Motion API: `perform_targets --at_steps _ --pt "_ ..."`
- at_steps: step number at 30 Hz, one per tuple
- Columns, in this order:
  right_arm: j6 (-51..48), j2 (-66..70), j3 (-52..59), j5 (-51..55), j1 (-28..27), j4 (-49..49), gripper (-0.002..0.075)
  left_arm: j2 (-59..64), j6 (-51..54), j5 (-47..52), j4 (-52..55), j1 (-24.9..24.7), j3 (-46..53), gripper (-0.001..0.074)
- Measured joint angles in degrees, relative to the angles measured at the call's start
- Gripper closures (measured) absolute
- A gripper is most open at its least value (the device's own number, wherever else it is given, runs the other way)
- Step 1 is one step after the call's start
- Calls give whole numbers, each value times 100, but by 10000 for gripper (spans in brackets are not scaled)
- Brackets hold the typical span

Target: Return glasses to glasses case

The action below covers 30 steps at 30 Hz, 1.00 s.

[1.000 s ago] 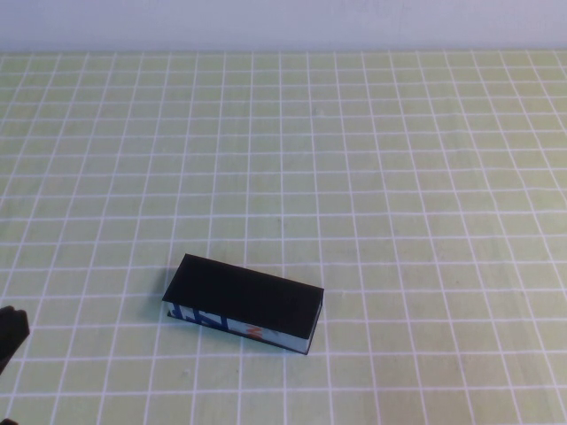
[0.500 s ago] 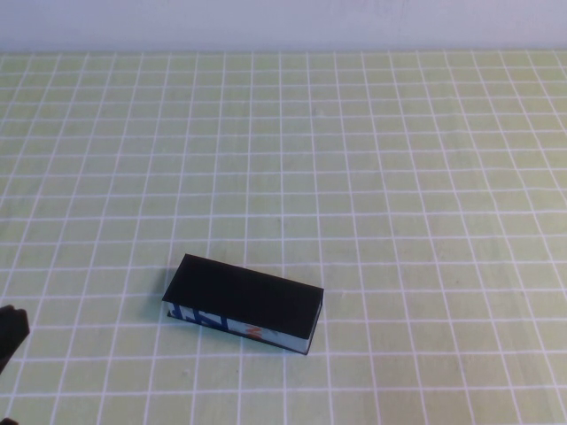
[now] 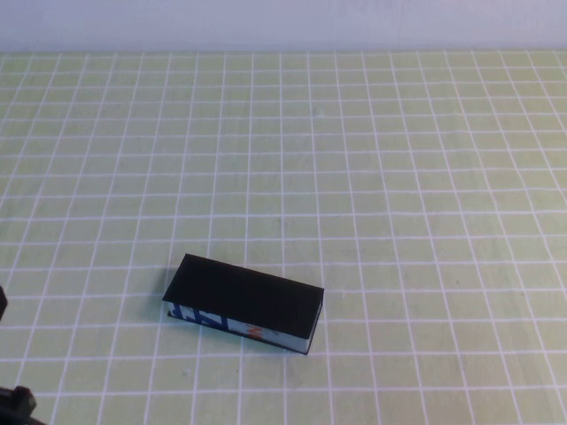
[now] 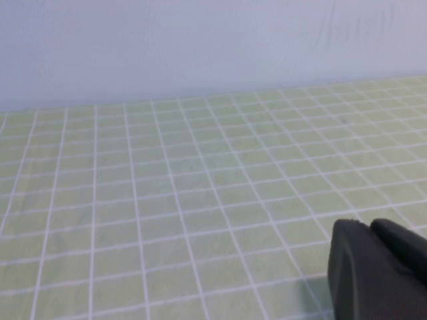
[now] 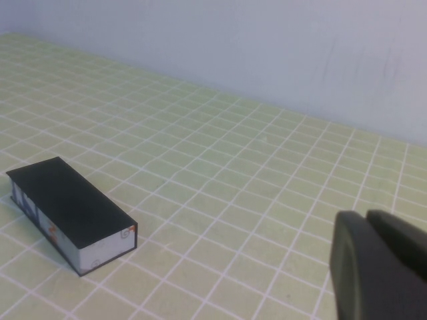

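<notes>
The glasses case (image 3: 244,301) lies shut on the green checked table, left of the middle and near the front, with its blue-white edge and orange mark facing me. It also shows in the right wrist view (image 5: 67,210). The glasses are not in view. My left gripper (image 4: 365,227) is shut and empty. In the high view only a black scrap of it (image 3: 13,403) shows at the near left corner, well left of the case. My right gripper (image 5: 363,219) is shut and empty, off to the right of the case and outside the high view.
The green cloth with a white grid (image 3: 399,177) covers the whole table. A pale wall (image 3: 283,22) runs along the far edge.
The left gripper has drawn back toward the near left corner of the high view, so less of it shows. The case has not moved.
</notes>
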Motion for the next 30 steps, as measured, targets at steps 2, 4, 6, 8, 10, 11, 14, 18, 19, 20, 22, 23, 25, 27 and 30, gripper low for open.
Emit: perform_targets --at_steps 2,4,6,8,10,11,14,18,19,20,22,23,25,27,30 --pt "0 0 0 0 0 0 743 -79 0 -122 0 145 296 738" --pt "0 0 0 0 0 0 743 -271 0 -145 0 192 576 738" --pt "0 0 0 0 0 0 743 -558 0 -145 0 215 869 738" --pt "0 0 0 0 0 0 743 -836 0 -102 0 215 1097 738" --pt "0 0 0 0 0 0 743 -1049 -41 40 0 215 1259 738" --pt "0 0 0 0 0 0 743 -1156 -90 133 0 215 1323 738" --pt "0 0 0 0 0 0 743 -1473 -135 379 10 215 1379 738" --pt "0 0 0 0 0 0 743 -1894 -149 904 37 215 1379 738" --pt "0 0 0 0 0 0 743 -1974 -149 1084 47 215 1379 738" --pt "0 0 0 0 0 0 743 -2034 -161 1261 86 215 1379 738" --pt "0 0 0 0 0 0 743 -2105 -172 1448 133 215 1379 738" --pt "0 0 0 0 0 0 743 -2116 -172 1476 160 215 1379 738" --pt "0 0 0 0 0 0 743 -2116 -172 1515 211 215 1379 738" --pt "0 0 0 0 0 0 743 -2125 -129 1540 279 215 1368 738" --pt "0 0 0 0 0 0 743 -2128 0 1554 308 215 1368 738"
